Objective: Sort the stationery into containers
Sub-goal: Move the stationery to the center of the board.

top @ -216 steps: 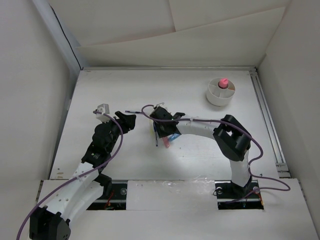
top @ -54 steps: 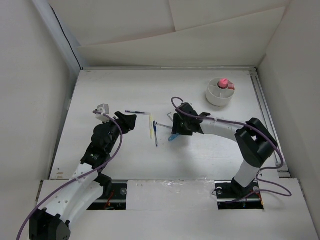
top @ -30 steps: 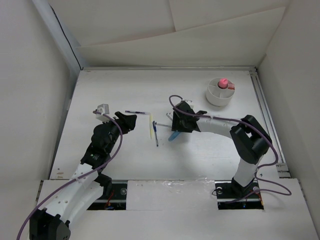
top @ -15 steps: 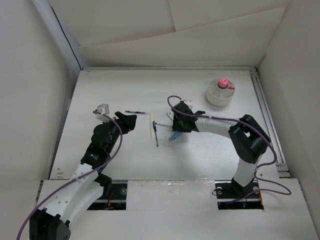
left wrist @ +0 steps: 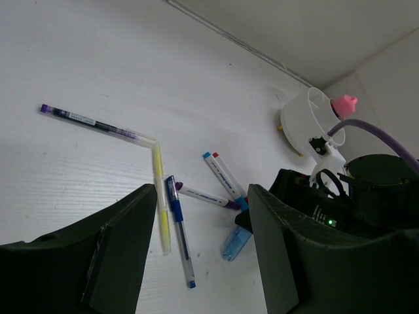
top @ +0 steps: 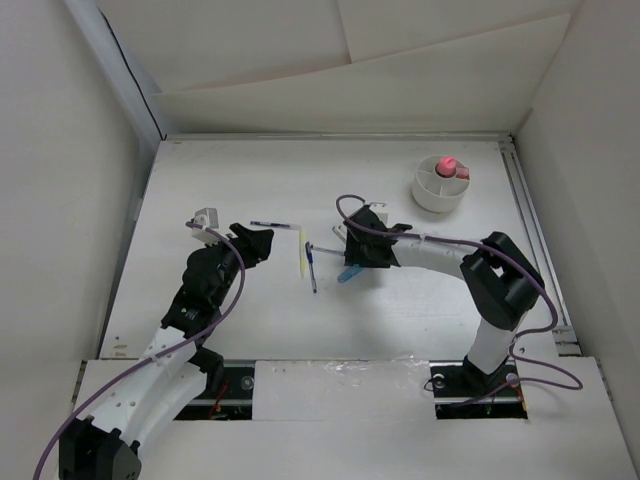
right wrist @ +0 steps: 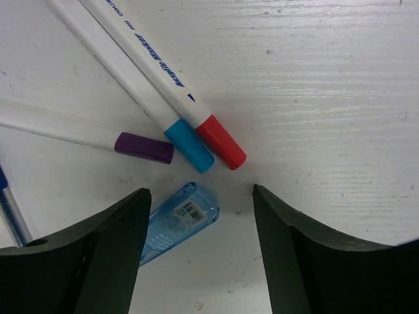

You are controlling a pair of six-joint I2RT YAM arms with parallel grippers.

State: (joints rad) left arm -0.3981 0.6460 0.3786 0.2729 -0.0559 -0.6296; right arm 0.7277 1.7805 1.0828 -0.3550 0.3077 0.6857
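A clear blue piece (right wrist: pixel 177 222) lies flat on the table between my right gripper's (right wrist: pixel 201 255) open jaws, close to the left finger (right wrist: pixel 111 255) and touched by neither. Just beyond it lie the capped ends of three white pens: red (right wrist: pixel 219 140), blue (right wrist: pixel 190 147) and purple (right wrist: pixel 144 147). From above, the right gripper (top: pixel 352 262) hovers over the blue piece (top: pixel 348 272). A yellow pen (top: pixel 302 255) and a blue pen (top: pixel 311 268) lie to its left. My left gripper (top: pixel 258 242) is open and empty. The round white tub (top: pixel 436 190) holds the pink-capped glue stick (top: pixel 449 165).
A thin purple-tipped pen (left wrist: pixel 98 124) lies alone at the far left, its end meeting the yellow pen (left wrist: pixel 159 196). White walls close the table on three sides, and a metal rail (top: pixel 530 240) runs along the right edge. Purple cables loop over both arms.
The right gripper has stayed over the blue piece, shifting only slightly, and its jaws now stand wider. The left arm and the pens have not moved.
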